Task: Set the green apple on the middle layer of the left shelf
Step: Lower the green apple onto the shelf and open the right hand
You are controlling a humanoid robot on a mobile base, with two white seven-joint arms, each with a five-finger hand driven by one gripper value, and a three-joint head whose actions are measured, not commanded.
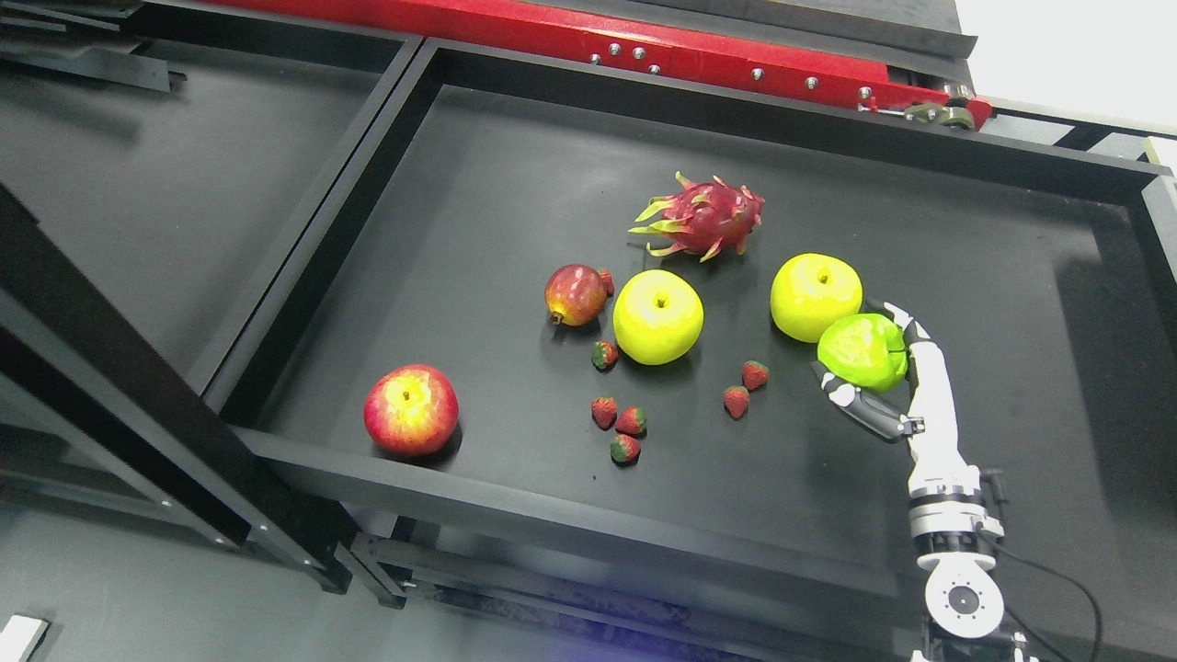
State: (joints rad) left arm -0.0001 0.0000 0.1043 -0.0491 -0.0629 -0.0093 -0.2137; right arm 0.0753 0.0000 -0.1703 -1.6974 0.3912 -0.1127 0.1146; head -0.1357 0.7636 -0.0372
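The right hand (881, 368) is reaching in from the lower right with its fingers (855, 405) curling around the green apple (862, 350), gripping it at the right side of the black tray (515, 515). The green apple is sitting just beside, and seemingly touching, a yellow apple (814, 294), while a second yellow apple (657, 315), a dragon fruit (703, 219), a red apple (410, 409) and scattered strawberries (618, 428) are lying further left.

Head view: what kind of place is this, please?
Probably a robot test setup styled as a shop shelf: a black shelf tray holds fruit such as a red apple and a dragon fruit, while the right hand grips a green apple.
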